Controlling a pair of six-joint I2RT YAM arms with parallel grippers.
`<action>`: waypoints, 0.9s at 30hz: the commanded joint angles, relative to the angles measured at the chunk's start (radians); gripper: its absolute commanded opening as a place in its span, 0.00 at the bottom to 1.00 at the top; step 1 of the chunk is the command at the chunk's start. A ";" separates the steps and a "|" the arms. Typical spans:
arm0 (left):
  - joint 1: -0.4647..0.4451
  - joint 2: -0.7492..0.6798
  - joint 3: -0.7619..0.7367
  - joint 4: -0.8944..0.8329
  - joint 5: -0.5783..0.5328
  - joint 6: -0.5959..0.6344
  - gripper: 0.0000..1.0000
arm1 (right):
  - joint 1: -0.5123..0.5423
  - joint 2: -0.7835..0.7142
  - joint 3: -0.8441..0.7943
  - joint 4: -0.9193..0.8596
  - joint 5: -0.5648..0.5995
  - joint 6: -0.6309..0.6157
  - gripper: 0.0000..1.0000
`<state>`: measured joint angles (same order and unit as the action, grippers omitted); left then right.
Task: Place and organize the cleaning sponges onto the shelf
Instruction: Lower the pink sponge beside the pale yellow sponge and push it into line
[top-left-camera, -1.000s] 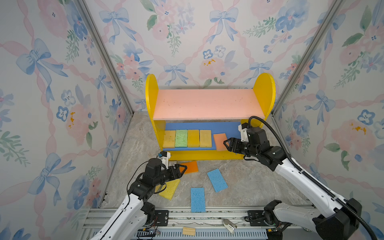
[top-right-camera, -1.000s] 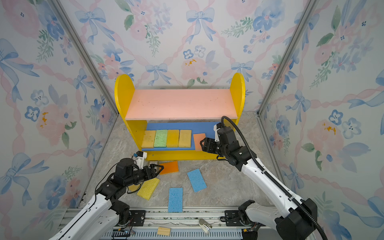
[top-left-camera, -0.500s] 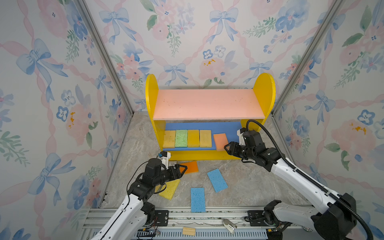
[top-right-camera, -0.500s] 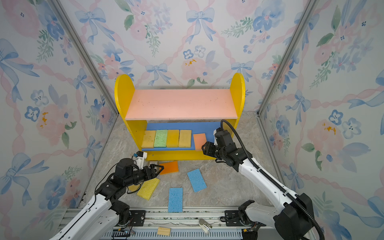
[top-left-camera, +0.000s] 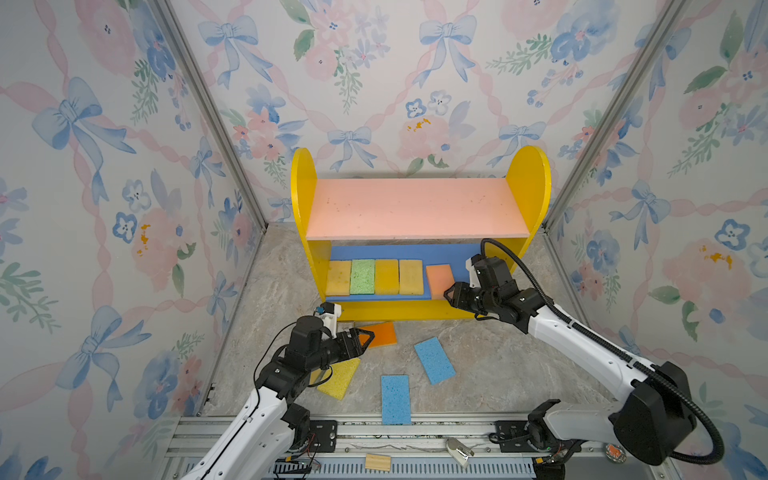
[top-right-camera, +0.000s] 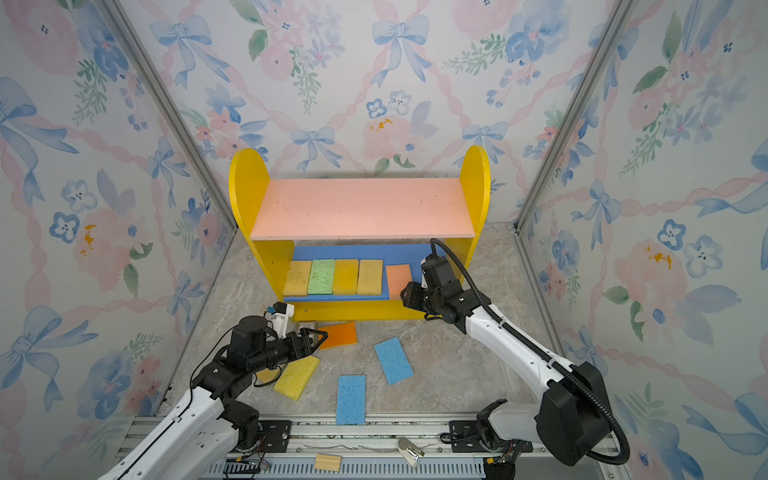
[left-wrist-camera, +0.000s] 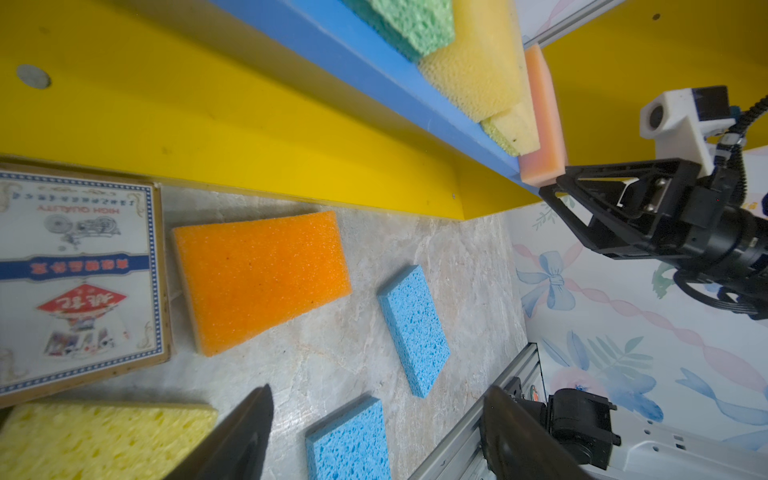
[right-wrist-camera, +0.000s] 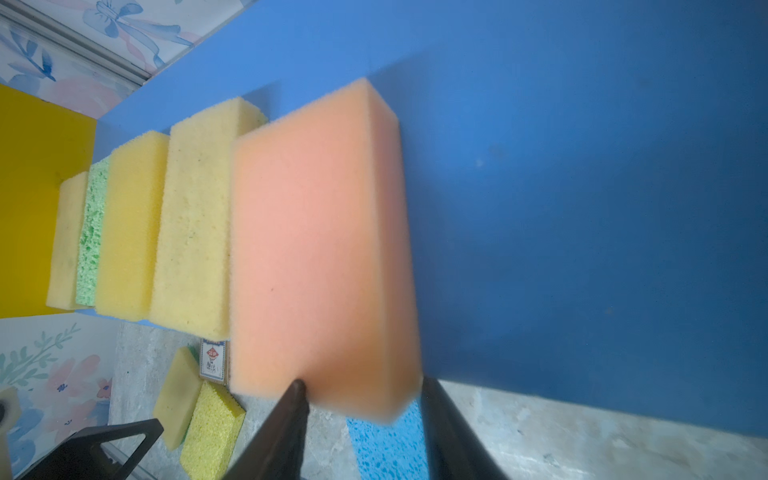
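Your right gripper (top-left-camera: 452, 294) sits at the near end of the peach sponge (top-left-camera: 439, 277). That sponge lies on the blue lower board (right-wrist-camera: 582, 208) of the shelf (top-left-camera: 528, 178), beside a row of four sponges (top-left-camera: 376, 276) and overhanging the front edge. The fingers stand partly apart, and you cannot tell whether they pinch it. Your left gripper (top-left-camera: 365, 337) hangs wide open and empty above the floor (top-left-camera: 498, 365), by the orange sponge (top-left-camera: 384, 333).

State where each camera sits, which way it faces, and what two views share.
Both top views: high in front, looking down at the shelf; both arms show.
Left wrist: on the left arm, facing the orange sponge; left gripper tips show.
Right wrist: on the right arm, facing along the peach sponge; right gripper fingertips show.
Shared: the peach sponge, in both wrist views.
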<state>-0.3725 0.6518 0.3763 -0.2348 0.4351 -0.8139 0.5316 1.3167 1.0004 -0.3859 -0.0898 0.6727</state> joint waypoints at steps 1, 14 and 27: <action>0.006 0.002 0.024 -0.006 0.014 0.024 0.81 | 0.010 0.016 0.037 0.025 0.001 -0.007 0.47; 0.010 0.002 0.025 -0.005 0.017 0.023 0.81 | 0.031 0.064 0.070 0.038 -0.007 -0.007 0.47; 0.014 0.000 0.025 -0.006 0.017 0.021 0.81 | 0.056 0.017 0.070 -0.009 0.018 -0.026 0.54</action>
<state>-0.3660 0.6518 0.3801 -0.2344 0.4362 -0.8112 0.5793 1.3731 1.0473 -0.3656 -0.0952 0.6674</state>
